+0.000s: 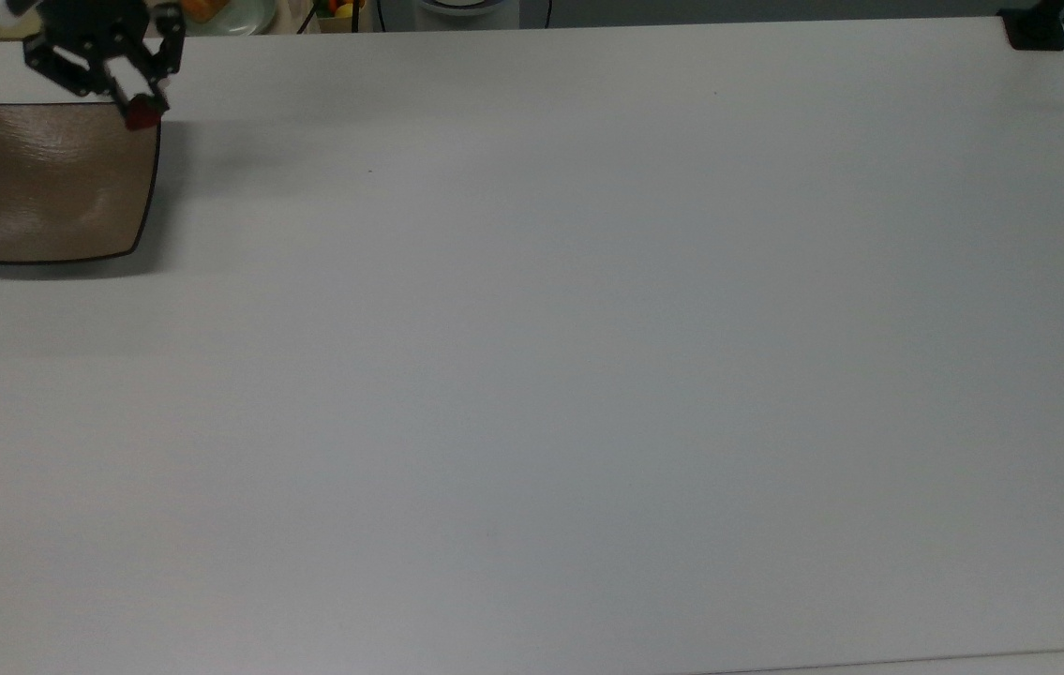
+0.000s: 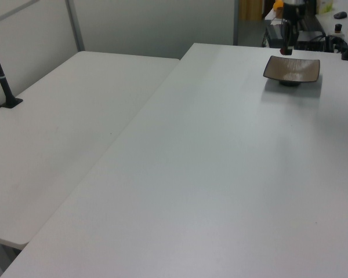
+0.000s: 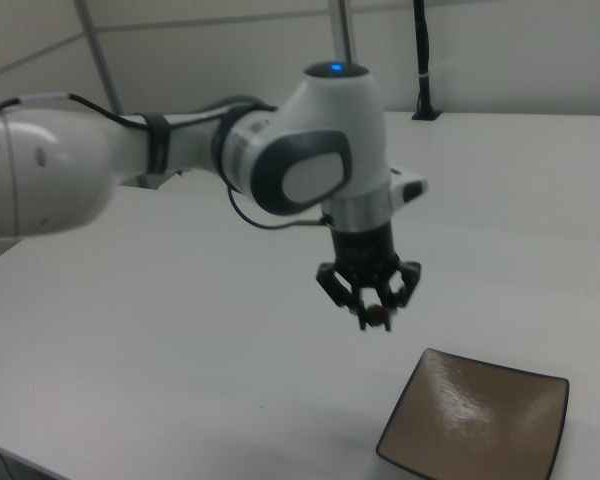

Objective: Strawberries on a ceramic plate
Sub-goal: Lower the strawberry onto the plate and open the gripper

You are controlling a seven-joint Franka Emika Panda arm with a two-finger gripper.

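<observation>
White table (image 1: 588,375), bare apart from the ceramic plate (image 1: 49,183) at the top view's far left. Gripper (image 1: 140,111) hangs over the plate's upper right corner in the top view, fingers pinching the strawberry (image 1: 143,113), held clear of the surface. Plate centre lies toward the top view's lower left of the fruit. Arm (image 3: 180,150) reaches in roughly level, wrist pointing straight down.

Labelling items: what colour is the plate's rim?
Dark, nearly black, around the taupe-brown plate; clearest in the top view.
</observation>
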